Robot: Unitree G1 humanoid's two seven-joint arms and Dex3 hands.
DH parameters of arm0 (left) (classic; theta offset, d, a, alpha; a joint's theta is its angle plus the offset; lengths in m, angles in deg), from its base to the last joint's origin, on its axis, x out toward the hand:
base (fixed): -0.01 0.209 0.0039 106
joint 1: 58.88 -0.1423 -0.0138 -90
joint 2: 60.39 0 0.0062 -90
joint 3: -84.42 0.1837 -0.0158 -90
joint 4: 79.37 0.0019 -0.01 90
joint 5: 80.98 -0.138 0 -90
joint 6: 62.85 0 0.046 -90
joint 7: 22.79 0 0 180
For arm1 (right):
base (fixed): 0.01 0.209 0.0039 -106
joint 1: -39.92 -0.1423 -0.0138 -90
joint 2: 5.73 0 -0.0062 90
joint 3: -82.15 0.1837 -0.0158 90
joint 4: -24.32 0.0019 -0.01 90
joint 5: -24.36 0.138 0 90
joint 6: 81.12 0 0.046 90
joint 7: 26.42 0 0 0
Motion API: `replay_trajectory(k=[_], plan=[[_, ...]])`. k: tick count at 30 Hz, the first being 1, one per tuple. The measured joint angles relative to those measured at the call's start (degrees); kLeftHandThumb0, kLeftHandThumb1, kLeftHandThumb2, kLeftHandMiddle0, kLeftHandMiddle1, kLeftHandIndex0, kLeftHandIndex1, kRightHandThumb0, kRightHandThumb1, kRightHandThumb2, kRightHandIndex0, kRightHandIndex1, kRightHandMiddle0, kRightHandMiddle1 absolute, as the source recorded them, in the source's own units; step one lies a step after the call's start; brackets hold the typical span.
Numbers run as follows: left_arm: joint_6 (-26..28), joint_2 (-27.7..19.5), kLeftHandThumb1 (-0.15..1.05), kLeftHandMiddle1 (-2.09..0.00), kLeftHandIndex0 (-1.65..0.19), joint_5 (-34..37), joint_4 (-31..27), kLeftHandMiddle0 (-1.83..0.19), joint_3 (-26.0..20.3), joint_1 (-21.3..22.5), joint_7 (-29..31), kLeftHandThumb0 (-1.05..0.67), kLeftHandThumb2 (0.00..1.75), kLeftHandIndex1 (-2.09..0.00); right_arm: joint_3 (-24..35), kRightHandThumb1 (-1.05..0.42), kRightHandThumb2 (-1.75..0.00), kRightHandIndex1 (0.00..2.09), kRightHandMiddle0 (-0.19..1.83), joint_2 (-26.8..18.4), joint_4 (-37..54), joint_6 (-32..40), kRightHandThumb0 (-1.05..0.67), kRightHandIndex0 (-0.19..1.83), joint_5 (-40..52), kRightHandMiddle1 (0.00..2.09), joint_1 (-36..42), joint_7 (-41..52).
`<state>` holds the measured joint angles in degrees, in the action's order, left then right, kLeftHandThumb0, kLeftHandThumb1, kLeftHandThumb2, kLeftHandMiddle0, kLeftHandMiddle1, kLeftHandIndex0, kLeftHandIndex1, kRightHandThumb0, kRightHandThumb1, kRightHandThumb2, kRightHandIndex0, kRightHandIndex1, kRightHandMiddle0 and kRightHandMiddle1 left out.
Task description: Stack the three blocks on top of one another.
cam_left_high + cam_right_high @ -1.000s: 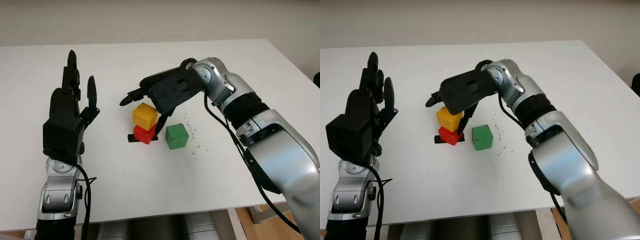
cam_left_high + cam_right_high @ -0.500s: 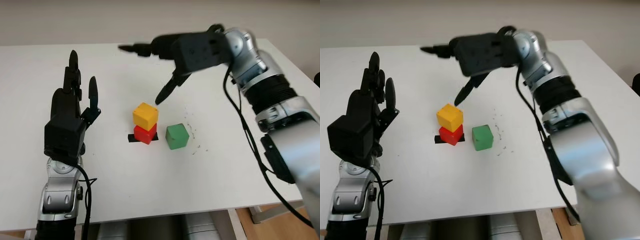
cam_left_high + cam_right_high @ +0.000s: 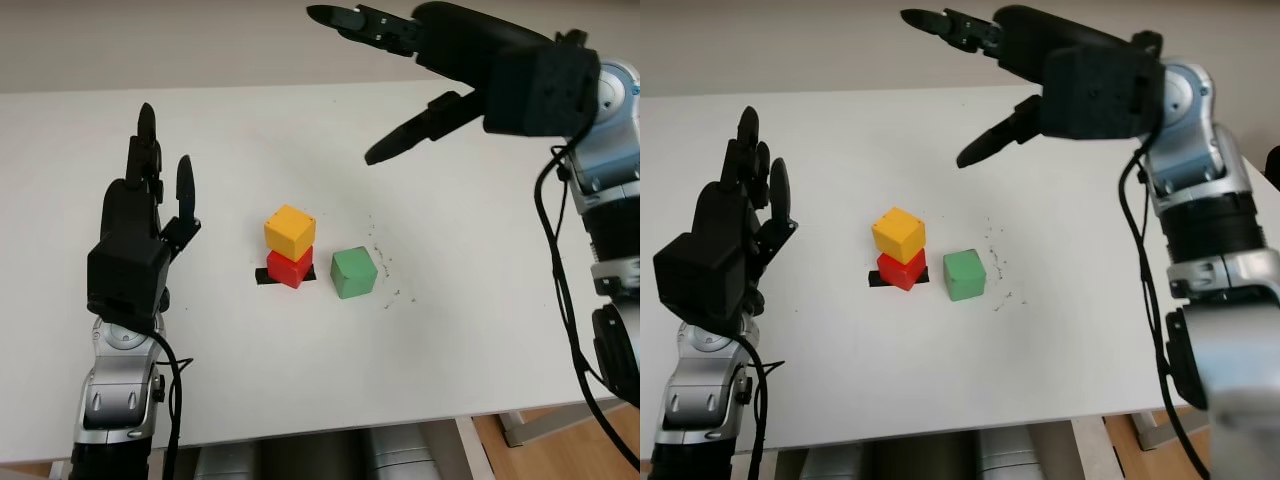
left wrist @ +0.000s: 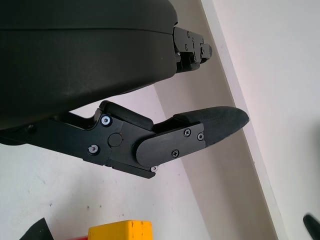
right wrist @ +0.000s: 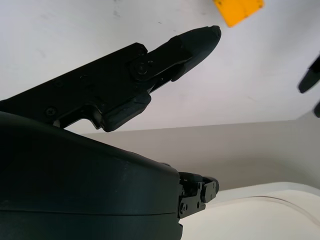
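Note:
A yellow block [image 3: 290,230] sits turned a little on top of a red block [image 3: 289,268], which stands on a black mark on the white table [image 3: 300,380]. A green block [image 3: 354,272] stands on the table just right of that pair, apart from it. My right hand [image 3: 370,90] is open and high above the table, up and to the right of the blocks, holding nothing. My left hand [image 3: 150,190] is open and raised at the left, well away from the blocks. The yellow block [image 5: 239,11] also appears in the right wrist view.
Small dark specks [image 3: 385,270] lie on the table right of the green block. The table's front edge [image 3: 350,425] runs near the bottom, and its right edge [image 3: 585,130] passes behind my right arm.
My right hand has let go of the yellow block, leaving it on the red one, and has risen up and to the right. The left hand has stayed put.

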<state>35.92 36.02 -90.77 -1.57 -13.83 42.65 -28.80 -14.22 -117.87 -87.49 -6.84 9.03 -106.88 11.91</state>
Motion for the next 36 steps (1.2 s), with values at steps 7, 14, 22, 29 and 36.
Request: replay_trajectory(k=[7,14,22,29,36], plan=[[0.0,0.0,1.05,-0.05,-0.01,0.2,0.0,-0.02,0.1,-0.1,0.1,-0.73,0.70,-0.05,2.4,-0.92,-0.06,0.23,0.23,-5.5,11.4,4.3,-0.70,0.32,-2.3,0.23,9.1,-0.9],[0.0,0.0,1.05,-0.05,-0.01,0.3,0.0,-0.02,0.1,-0.1,0.3,-0.73,0.70,-0.05,2.4,-0.94,-0.06,0.18,0.22,-8.4,15.1,4.6,-0.67,0.31,-3.8,0.15,14.1,0.1],[0.0,0.0,1.05,-0.05,-0.01,0.3,0.0,-0.02,0.2,-0.1,0.3,-0.73,0.69,-0.05,-0.4,-0.93,-0.05,0.15,0.25,-8.7,18.0,5.3,-0.65,0.28,-5.4,0.13,16.5,3.3],[-0.1,0.0,1.05,-0.06,-0.02,0.3,0.0,-0.03,0.2,-0.1,0.4,-0.73,0.69,-0.06,-4.3,-0.88,-0.04,0.17,0.29,-6.6,17.2,4.7,-0.66,0.33,-7.1,0.16,16.7,3.3],[-0.1,0.0,1.05,-0.05,-0.01,0.4,0.0,-0.02,0.2,-0.2,0.4,-0.71,0.69,-0.05,-6.9,-0.84,-0.04,0.21,0.31,-4.4,13.3,3.1,-0.65,0.37,-8.6,0.22,16.6,2.3]])
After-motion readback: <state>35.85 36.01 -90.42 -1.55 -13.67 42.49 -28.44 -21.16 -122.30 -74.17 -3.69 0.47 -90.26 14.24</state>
